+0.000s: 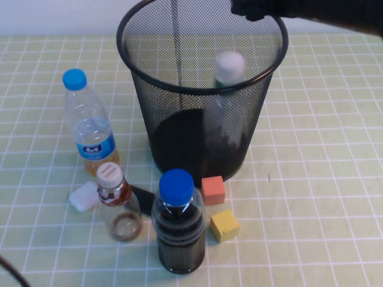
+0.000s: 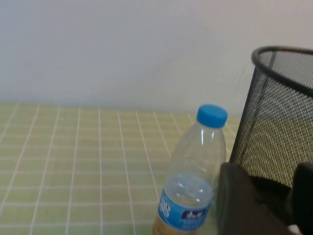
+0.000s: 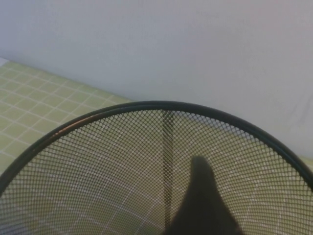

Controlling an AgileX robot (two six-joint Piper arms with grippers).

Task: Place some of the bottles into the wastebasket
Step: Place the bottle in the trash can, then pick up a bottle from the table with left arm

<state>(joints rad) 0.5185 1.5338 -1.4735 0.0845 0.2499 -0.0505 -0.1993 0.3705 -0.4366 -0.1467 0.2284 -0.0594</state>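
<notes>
The white-capped bottle [image 1: 229, 67] stands inside the wastebasket [image 1: 179, 128], leaning on its right wall. The cream-capped bottle [image 1: 118, 202] stands on the bench [image 1: 323, 179] in front, beside a dark blue-capped bottle [image 1: 178, 222]. The right tool [image 1: 254, 8] hovers over the rim; whether its fingers are apart I cannot tell. The left tool [image 2: 274, 205] sits well short of the tall blue-capped bottle [image 2: 193, 181], spread apart.

Open wastebasket [image 1: 149, 119] mouth; crowded bottles and blocks [image 1: 218, 206] in front.
</notes>
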